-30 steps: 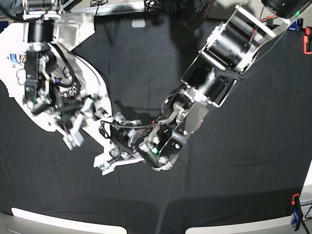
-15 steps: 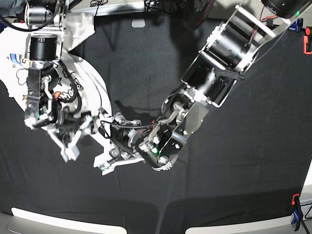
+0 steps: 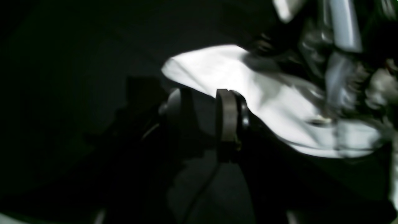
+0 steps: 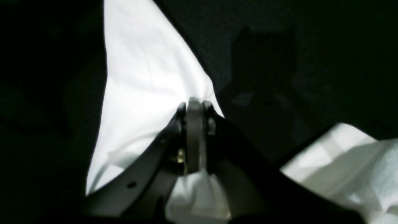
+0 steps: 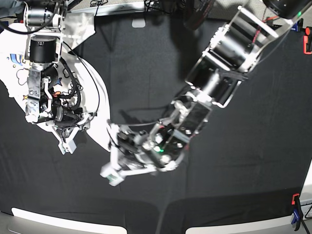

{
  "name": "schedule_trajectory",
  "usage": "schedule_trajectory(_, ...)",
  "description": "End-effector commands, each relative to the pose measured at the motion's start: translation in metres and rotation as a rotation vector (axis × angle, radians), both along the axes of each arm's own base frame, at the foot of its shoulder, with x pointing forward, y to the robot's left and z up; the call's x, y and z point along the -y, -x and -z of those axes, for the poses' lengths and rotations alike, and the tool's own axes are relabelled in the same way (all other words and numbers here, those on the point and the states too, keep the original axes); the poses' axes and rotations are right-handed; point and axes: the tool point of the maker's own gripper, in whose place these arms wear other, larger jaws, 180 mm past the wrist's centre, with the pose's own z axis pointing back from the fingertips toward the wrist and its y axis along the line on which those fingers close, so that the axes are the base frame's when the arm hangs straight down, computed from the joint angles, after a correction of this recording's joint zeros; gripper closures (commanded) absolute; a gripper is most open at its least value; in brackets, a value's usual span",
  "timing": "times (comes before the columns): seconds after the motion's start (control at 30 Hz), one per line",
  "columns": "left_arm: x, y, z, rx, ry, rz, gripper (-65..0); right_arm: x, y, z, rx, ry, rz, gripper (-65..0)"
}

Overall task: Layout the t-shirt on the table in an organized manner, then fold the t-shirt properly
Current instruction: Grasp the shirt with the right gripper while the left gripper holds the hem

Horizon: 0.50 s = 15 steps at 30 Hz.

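The t-shirt [image 5: 73,68] lay bunched at the table's [image 5: 243,161] far left corner, print partly showing, one white edge trailing toward the middle. The right gripper [image 4: 194,109] had its fingers pressed together on a pinch of white cloth, the fabric fanning away from the tips. The left gripper [image 3: 205,115] hovered just beside the trailing edge near the table's centre, fingers apart, nothing visibly between them; the cloth lay just beyond the tips. The right arm sat over the bulk of the shirt, the left nearer the loose edge. Black tabletop spread clear on the other sides; the two arms crowded each other.
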Motion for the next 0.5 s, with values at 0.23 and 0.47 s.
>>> schedule_trajectory(0.23,-0.046,-0.022,0.003,0.024,-0.059,-0.059,-17.7,-0.047,-0.013,-0.030,0.088,-0.142,-0.126,0.0)
schedule_trajectory(0.47,-0.108,-0.034,0.023,0.015,-0.168,-0.125,-17.7,-0.117,-0.023,-0.043,0.135,-0.259,-0.208,0.0)
